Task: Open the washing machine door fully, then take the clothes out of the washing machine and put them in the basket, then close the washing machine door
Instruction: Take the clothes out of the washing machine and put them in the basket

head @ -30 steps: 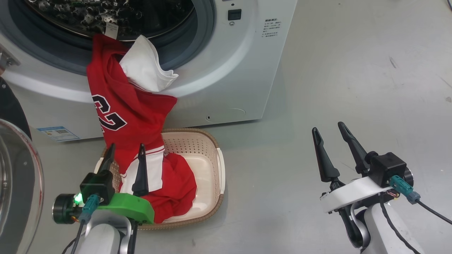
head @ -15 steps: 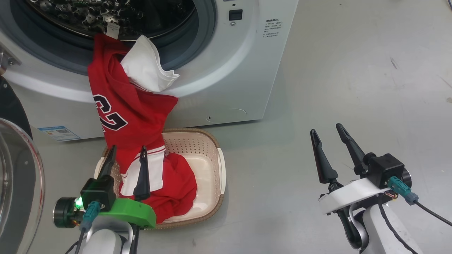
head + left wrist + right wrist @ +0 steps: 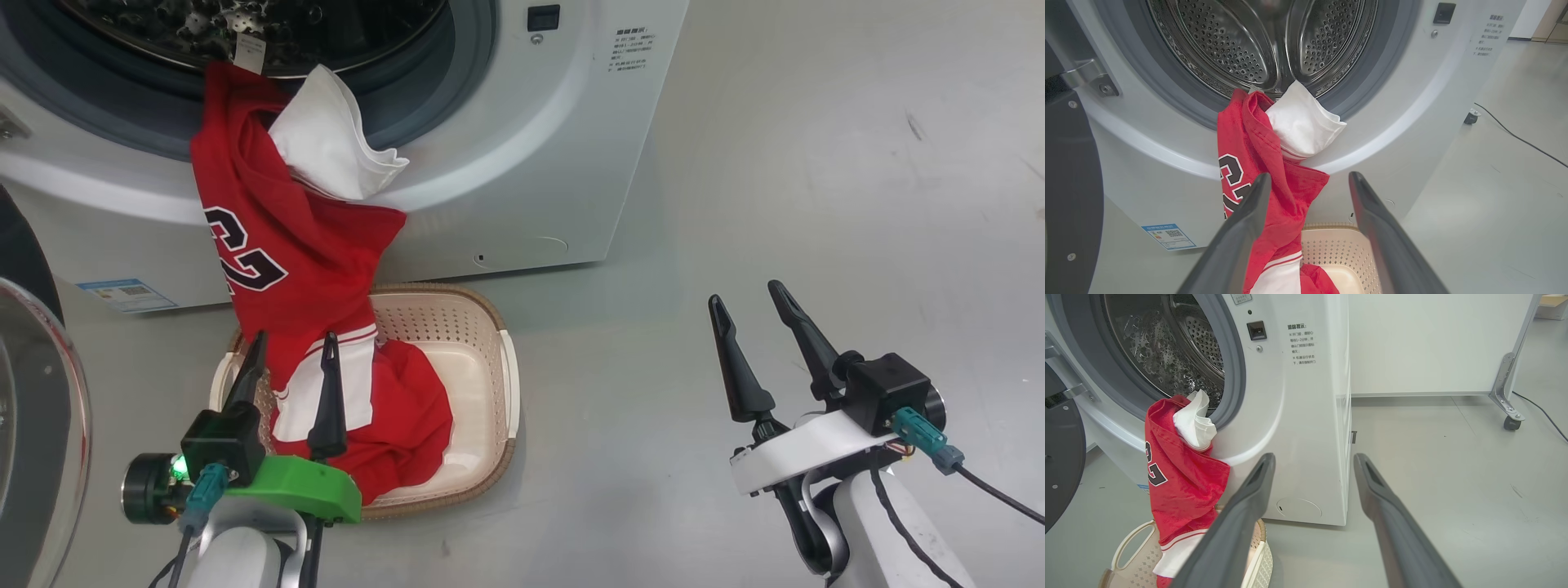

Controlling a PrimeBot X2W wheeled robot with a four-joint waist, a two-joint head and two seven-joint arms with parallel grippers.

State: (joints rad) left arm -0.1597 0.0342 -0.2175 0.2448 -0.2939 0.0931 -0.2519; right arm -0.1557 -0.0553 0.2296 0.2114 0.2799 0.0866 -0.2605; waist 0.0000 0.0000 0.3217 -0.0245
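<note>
Jersey [image 3: 286, 269] hangs from washing machine [image 3: 522, 163] drum lip into basket [image 3: 482, 327]; dark numerals [image 3: 241, 261] partly folded. Blue QR sticker [image 3: 126, 295], Chinese print [image 3: 633, 51] too small. Left end effector [image 3: 295, 336] apart by jersey; right end effector [image 3: 744, 291] apart above floor [image 3: 816, 163].

Smooth pale grey floor [image 3: 824, 188], lightly scuffed, with a soft sheen from overhead light. Behind stands a white partition panel [image 3: 1433, 343] on a metal leg [image 3: 1504, 379] with a caster wheel [image 3: 1511, 423]. A dark cable [image 3: 1521, 139] trails across the floor.
</note>
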